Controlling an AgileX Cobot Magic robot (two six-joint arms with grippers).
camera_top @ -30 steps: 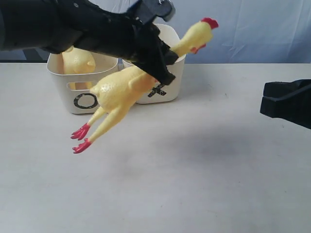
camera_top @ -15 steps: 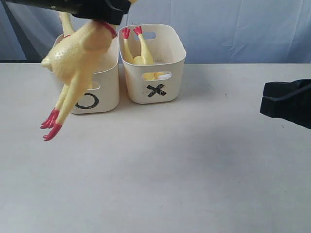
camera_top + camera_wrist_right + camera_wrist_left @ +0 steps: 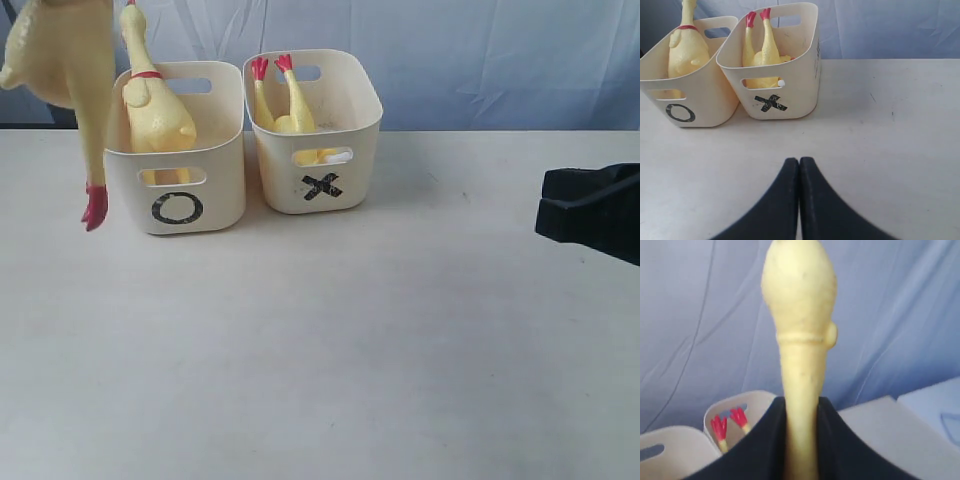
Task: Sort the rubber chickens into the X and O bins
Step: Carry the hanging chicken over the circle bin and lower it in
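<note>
A yellow rubber chicken [image 3: 62, 70] hangs feet-down at the far left, high beside the O bin [image 3: 178, 190]. My left gripper [image 3: 801, 405] is shut on its neck [image 3: 800, 390]; the gripper itself is out of the exterior view. A second chicken [image 3: 152, 110] stands in the O bin with its red neck band showing. A third chicken [image 3: 280, 100] lies head-down in the X bin [image 3: 320, 170], red feet up. My right gripper [image 3: 799, 162] is shut on nothing, high over the table to the right of the bins [image 3: 770, 102].
The white table [image 3: 350, 340] stretches in front of and to the right of the two bins. A blue cloth backdrop [image 3: 480, 60] hangs behind them. The black right arm [image 3: 590, 210] sits at the right edge.
The held chicken has swung left and upward, from in front of the O bin to beside its left side. The left arm has left the exterior view. The right arm has not moved.
</note>
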